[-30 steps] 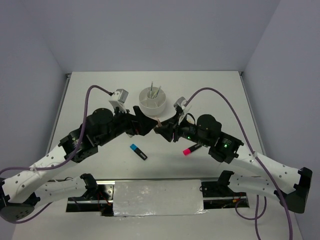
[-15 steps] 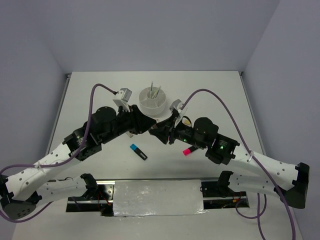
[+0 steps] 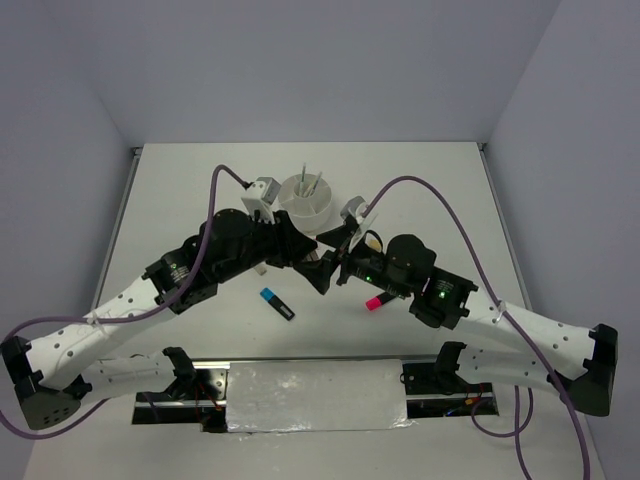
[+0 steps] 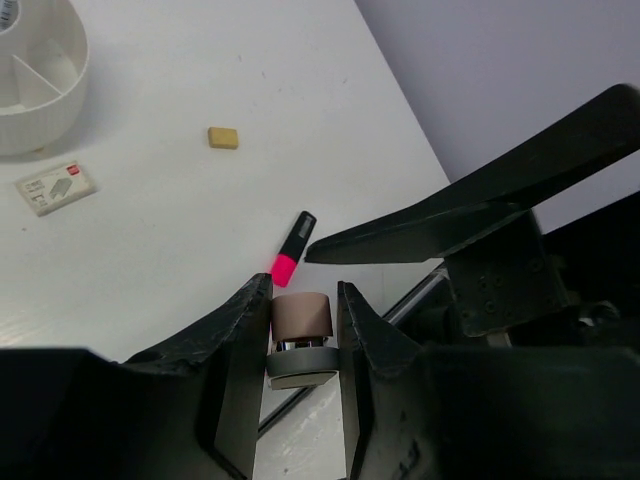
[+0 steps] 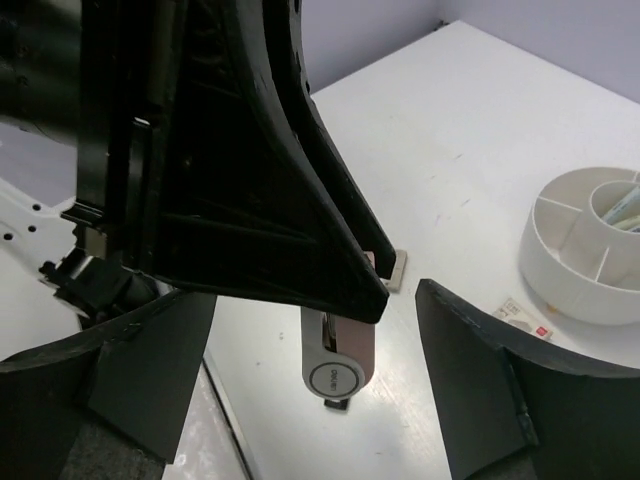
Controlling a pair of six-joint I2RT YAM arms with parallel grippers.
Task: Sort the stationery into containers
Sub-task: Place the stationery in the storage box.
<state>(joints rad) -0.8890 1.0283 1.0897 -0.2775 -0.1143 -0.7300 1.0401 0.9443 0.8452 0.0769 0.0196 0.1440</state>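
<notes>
Closing within the last second, left pincer [image 4: 303,290] grasps the stubby taupe-and-grey plastic stationery piece [image 4: 300,322]; right pincer [image 5: 315,300] stands released around it. Probably light, rigid, smooth: hold mid-body.

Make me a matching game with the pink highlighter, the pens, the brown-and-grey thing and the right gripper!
Things:
1. pink highlighter
2. pens
3. brown-and-grey thing
4. right gripper

Where or how:
A. open wide
B. standing in the white cup
C. lying on the table
D. pinched in the left gripper

Pairs: 1-C, 2-B, 3-D, 4-A
</notes>
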